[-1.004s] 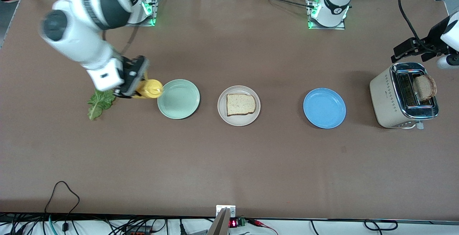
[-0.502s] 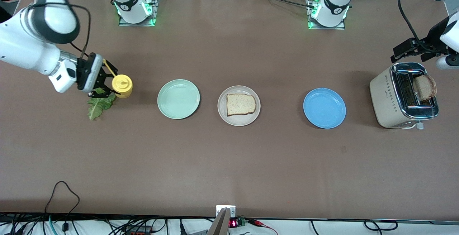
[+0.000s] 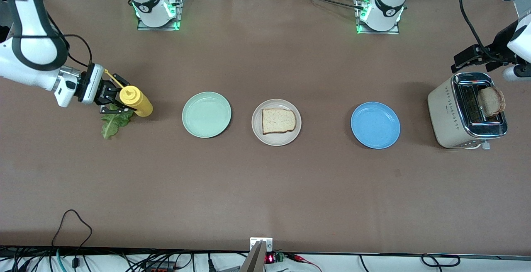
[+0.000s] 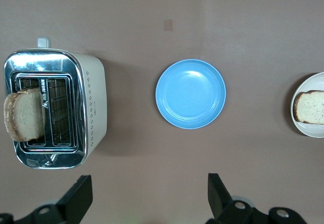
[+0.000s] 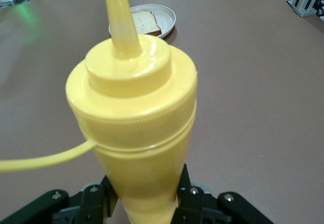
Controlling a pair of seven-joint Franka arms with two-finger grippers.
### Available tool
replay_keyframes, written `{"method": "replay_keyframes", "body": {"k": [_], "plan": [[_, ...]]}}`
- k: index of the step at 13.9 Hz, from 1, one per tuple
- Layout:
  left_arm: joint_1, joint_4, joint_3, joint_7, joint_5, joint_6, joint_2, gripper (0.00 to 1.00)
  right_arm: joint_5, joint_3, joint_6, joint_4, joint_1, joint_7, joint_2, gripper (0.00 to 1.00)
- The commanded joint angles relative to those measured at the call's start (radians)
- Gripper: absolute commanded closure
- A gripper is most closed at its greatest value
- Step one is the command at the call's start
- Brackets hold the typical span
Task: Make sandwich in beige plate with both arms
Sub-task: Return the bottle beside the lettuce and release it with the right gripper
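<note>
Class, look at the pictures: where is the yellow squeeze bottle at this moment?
In the front view the yellow squeeze bottle is at the right arm's end of the table, gripped by the right gripper, just above the lettuce leaf and beside the mint green plate.

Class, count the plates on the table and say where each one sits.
3, in a row: mint green plate toward the right arm's end, beige plate with a bread slice in the middle, blue plate nearest the toaster.

The surface (image 3: 265, 189) is plain brown. Three plates: one mint green (image 3: 206, 115), one beige (image 3: 276, 122), one blue (image 3: 375, 125). The bread slice (image 3: 278, 121) is pale tan with a brown crust. The bottle (image 3: 136, 101) is yellow, the lettuce (image 3: 114, 122) green. The toaster (image 3: 466, 110) is cream with a dotted diamond pattern and a chrome top.
</note>
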Motion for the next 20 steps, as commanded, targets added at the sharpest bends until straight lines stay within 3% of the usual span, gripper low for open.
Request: {"method": "replay_keyframes", "body": {"k": [1, 5, 11, 13, 15, 20], "plan": [[0.000, -0.018, -0.007, -0.005, 0.003, 0.012, -0.014, 0.00, 0.073, 0.021, -0.007, 0.003, -0.037, -0.114, 0.086, 1.00], [-0.007, -0.017, -0.013, -0.009, 0.003, 0.010, -0.014, 0.00, 0.133, 0.021, 0.010, 0.005, -0.040, -0.183, 0.171, 1.00], [-0.009, -0.018, -0.013, -0.011, 0.003, 0.007, -0.014, 0.00, 0.133, 0.021, 0.048, 0.008, -0.040, -0.185, 0.204, 0.98], [-0.009, -0.018, -0.014, -0.011, 0.003, 0.007, -0.012, 0.00, 0.133, 0.021, 0.068, 0.008, -0.040, -0.182, 0.208, 0.73], [-0.009, -0.018, -0.014, -0.011, 0.003, 0.007, -0.012, 0.00, 0.133, 0.021, 0.068, 0.008, -0.040, -0.175, 0.209, 0.37], [-0.010, -0.017, -0.014, -0.011, 0.003, 0.007, -0.006, 0.00, 0.133, 0.021, 0.068, 0.011, -0.040, -0.165, 0.205, 0.00]]}}
